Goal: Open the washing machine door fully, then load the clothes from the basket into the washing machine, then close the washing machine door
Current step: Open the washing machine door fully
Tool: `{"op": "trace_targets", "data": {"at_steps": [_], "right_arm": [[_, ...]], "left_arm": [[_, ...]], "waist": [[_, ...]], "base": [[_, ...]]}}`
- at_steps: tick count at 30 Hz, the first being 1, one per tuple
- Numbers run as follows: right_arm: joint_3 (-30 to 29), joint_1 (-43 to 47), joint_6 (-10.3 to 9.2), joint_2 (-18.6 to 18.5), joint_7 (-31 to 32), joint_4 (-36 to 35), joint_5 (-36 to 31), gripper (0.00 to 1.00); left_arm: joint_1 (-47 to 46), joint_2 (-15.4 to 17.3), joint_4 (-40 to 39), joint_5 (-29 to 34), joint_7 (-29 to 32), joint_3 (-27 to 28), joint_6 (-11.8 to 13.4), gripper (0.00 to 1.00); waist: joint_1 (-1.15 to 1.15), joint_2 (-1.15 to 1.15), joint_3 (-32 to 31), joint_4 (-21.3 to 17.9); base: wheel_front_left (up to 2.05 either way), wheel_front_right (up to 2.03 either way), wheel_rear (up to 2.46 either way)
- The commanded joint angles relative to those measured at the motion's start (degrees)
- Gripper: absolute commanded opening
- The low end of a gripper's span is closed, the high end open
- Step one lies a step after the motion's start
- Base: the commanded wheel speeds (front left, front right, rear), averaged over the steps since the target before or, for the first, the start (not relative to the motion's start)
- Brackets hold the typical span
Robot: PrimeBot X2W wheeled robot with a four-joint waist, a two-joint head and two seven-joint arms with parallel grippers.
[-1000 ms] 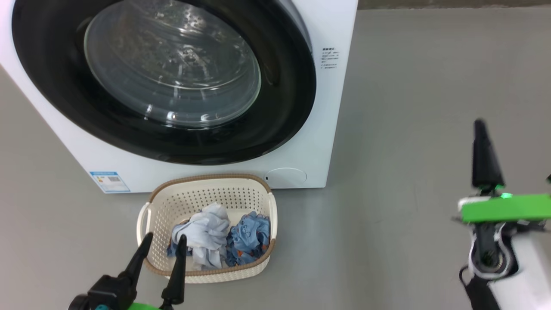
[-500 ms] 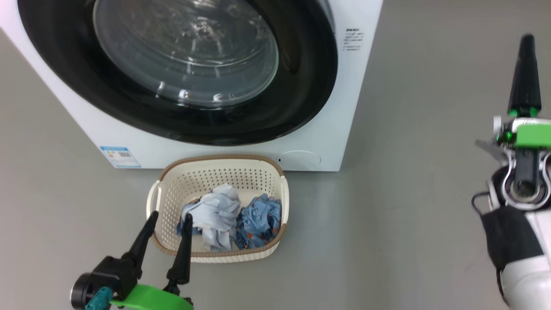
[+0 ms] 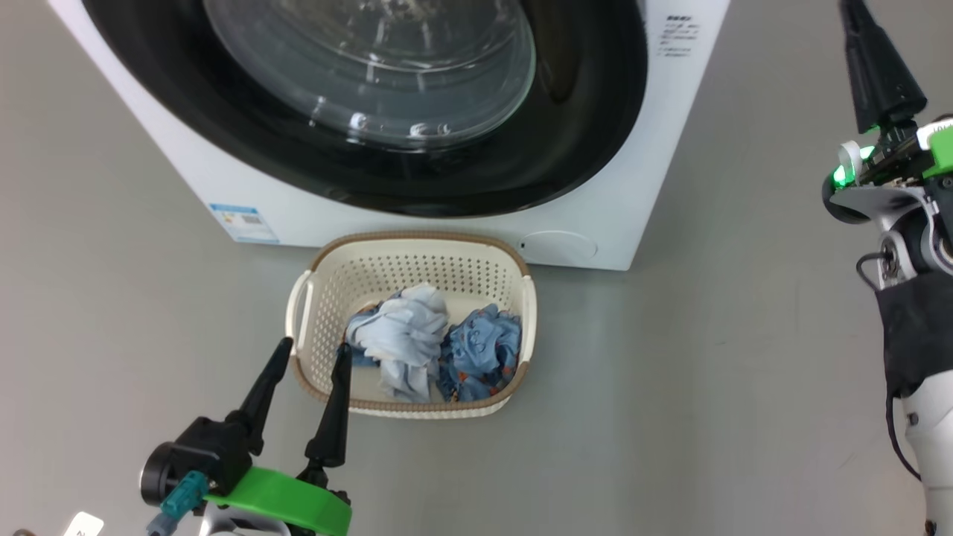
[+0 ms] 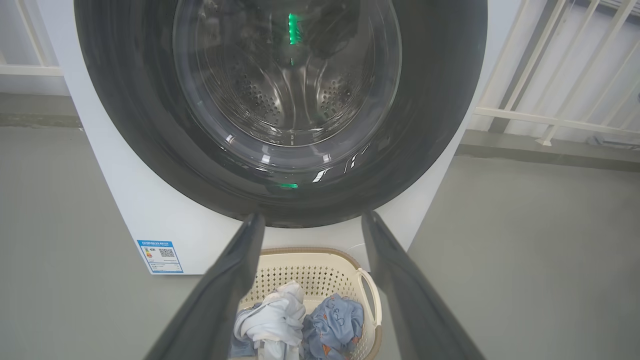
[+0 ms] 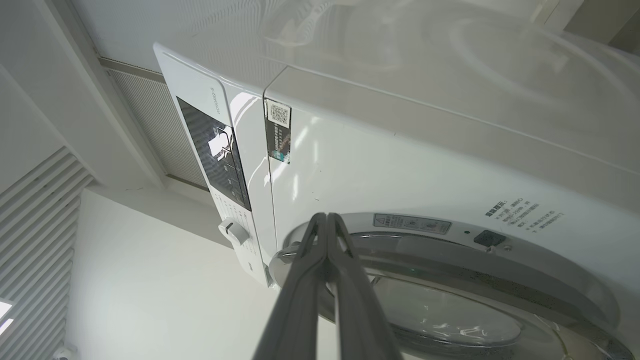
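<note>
At 6 o'clock beneath the washing machine door [image 3: 588,112], the basket [image 3: 417,269] sat just before the washing machine [image 3: 625,201] with the clothes [image 3: 406,339] bunched inside; the left gripper [image 3: 314,346] hovered at its 8 o'clock rim, jaws spread wide — seemingly staged for a garment. The right gripper [image 5: 326,217], jaws pinched shut, pointed toward the door's rim at about 2 o'clock, probably to hook it open — broad floor [image 3: 707,372] gave swinging room.

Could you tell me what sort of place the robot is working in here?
Probably a laundry area, perhaps a test room: a white front-loading washing machine stands on a grey floor, with a basket of clothes before it and white railings beyond.
</note>
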Motion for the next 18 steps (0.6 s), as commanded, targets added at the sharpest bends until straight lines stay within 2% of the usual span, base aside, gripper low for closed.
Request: {"op": "trace_targets", "data": {"at_steps": [1,11,18], "right_arm": [[0.21,-2.93,0.1,-0.29,4.42,0.53,1.92,0.0],[-0.85,-9.58,0.1,-0.98,16.81,7.1,2.44,0.0],[-0.87,-13.74,0.1,-1.46,22.0,10.82,1.99,0.0]], "left_arm": [[-2.17,0.69,-1.35,-0.64,-0.37,1.27,-0.09,1.0],[-3.95,0.69,-1.85,-1.36,-0.37,-0.36,-0.09,1.0],[-5.5,0.69,-2.06,-2.08,-0.37,-1.89,0.08,1.0]], "waist": [[0.0,0.0,1.46,1.38],[0.0,0.0,4.85,3.38],[0.0,0.0,7.08,4.63]], "base": [[0.0,0.0,0.0],[0.0,0.0,0.0],[0.0,0.0,0.0]]}}
